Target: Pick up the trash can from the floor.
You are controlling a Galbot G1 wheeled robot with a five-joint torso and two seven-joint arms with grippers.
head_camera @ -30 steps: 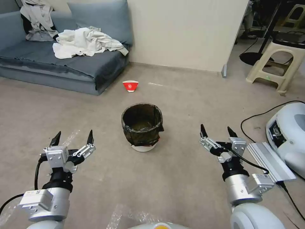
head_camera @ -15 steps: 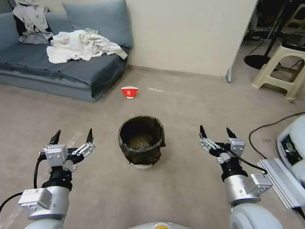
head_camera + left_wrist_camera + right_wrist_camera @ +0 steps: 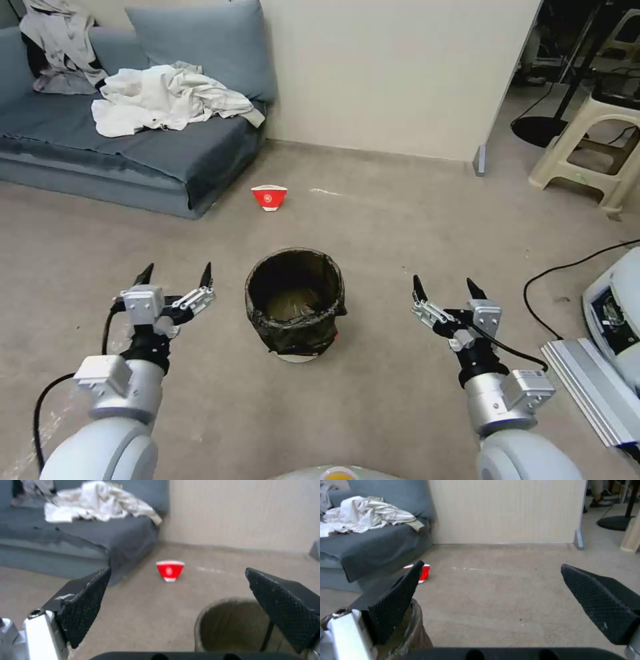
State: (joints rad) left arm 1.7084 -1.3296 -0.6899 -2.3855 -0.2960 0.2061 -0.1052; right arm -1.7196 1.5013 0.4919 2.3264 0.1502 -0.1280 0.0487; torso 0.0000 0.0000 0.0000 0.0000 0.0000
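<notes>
Trash can position: upright on the floor, centred ahead of the robot, its crinkled black liner folded over the rim and a strip of white base showing at the bottom. No part of the can is off the carpet, and nothing touches it, so the lift itself is judged not yet begun. The left gripper hovers above the floor to the can's left, near but clear of the wall of the bin, with both fingers spread wide and holding nothing; in the left wrist view the left gripper frames the can's rim towards one finger rather than centrally. The right gripper hovers to the can's right, somewhat farther off, likewise spread wide and empty; in the right wrist view the right gripper has the can's lined edge beside one finger. Remaining work, as a judgement: closing in on the can, securing a hold, and raising it. A red-and-white paper cup stands farther out on the carpet, well apart from the can, near the corner of a grey sofa carrying crumpled white cloth.
</notes>
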